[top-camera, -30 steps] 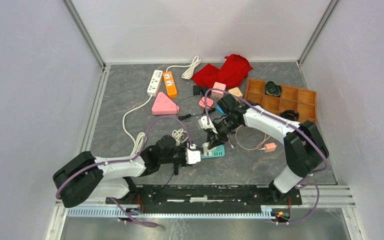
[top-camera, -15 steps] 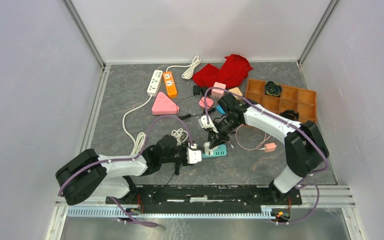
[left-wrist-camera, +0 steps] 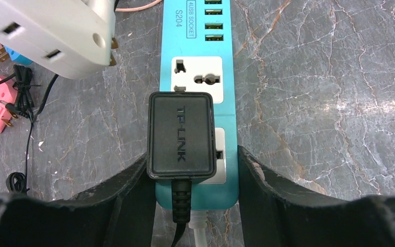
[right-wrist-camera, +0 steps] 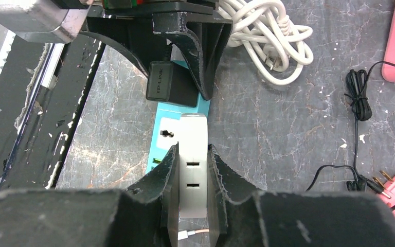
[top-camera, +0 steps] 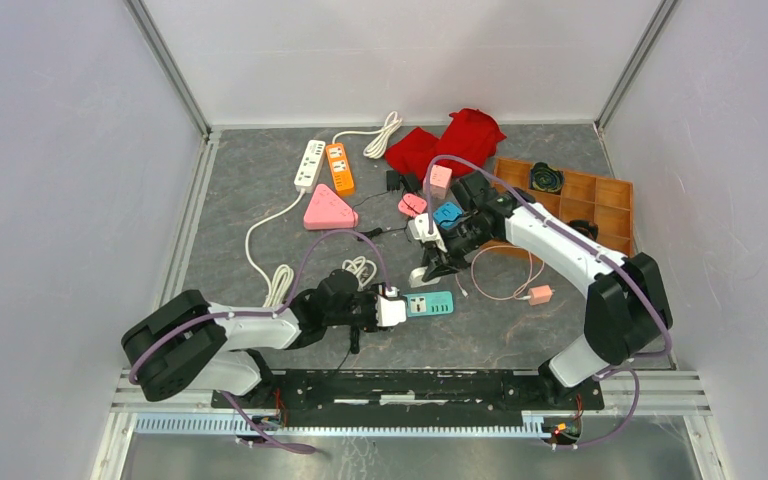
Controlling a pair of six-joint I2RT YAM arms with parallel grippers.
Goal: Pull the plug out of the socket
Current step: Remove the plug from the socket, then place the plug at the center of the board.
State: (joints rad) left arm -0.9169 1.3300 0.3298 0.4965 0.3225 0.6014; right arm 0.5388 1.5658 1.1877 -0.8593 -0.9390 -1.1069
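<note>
A gray stone-look table is shut in by plain white walls. The white plug is held up near the middle of the table, well clear of the socket. It is pinched between the two fingers of the right gripper, which are closed tight on its flat sides. Its two metal pins are seen bare in the left wrist view, not in any hole.

The socket is a blue-green power strip. It lies flat, closer to the near edge of the table than the plug. One end of the strip is squeezed by the left gripper, with a finger pressed on each long side. A black plug box is stuck in the strip just by those fingers. One big socket hole past the box is seen open.

A bundle of white cord lies just beside the left arm. A pink triangle lies toward the far left. A white strip and an orange strip are set side by side near the far edge. A red cloth is bunched at the far edge. A wooden tray is set by the right edge.
</note>
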